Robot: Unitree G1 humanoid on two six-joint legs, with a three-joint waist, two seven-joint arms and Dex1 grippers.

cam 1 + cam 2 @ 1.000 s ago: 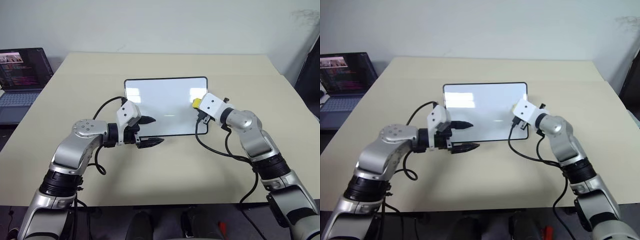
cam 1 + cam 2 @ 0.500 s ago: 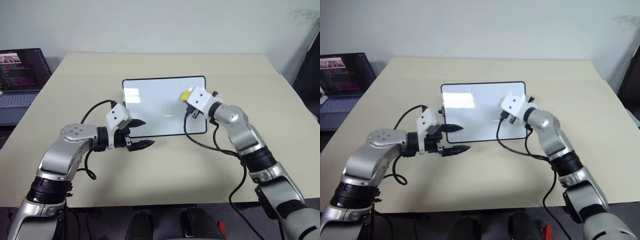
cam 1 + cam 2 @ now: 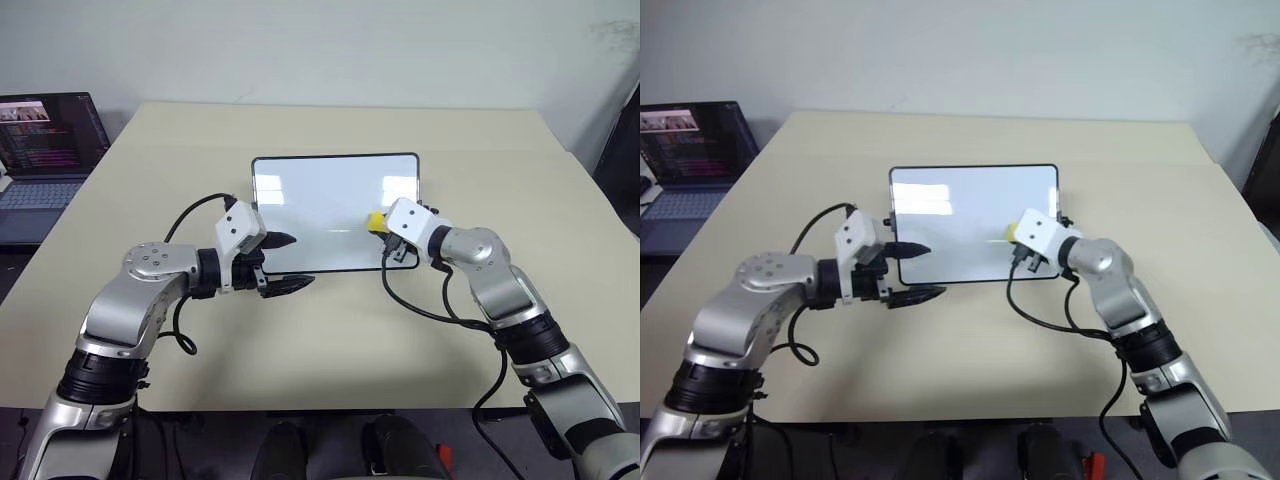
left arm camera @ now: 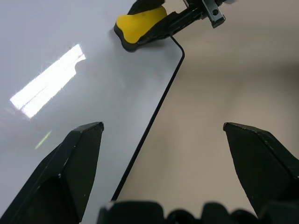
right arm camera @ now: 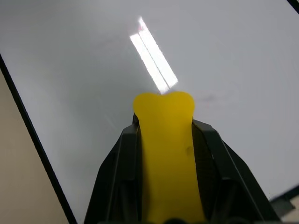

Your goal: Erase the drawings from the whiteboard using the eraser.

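Whiteboard (image 3: 330, 210) flat on table (image 3: 330, 330), frame centre, slightly above middle. I see my right tool (image 3: 385, 228) clamped shut on eraser (image 3: 376, 220), yellow block pressed on board's lower right area. Left tool (image 3: 285, 262) jaws spread wide, holding nothing; one tip over board's lower left edge, other over table. Laptop (image 3: 45, 150) upper left. Drawings not discernible.
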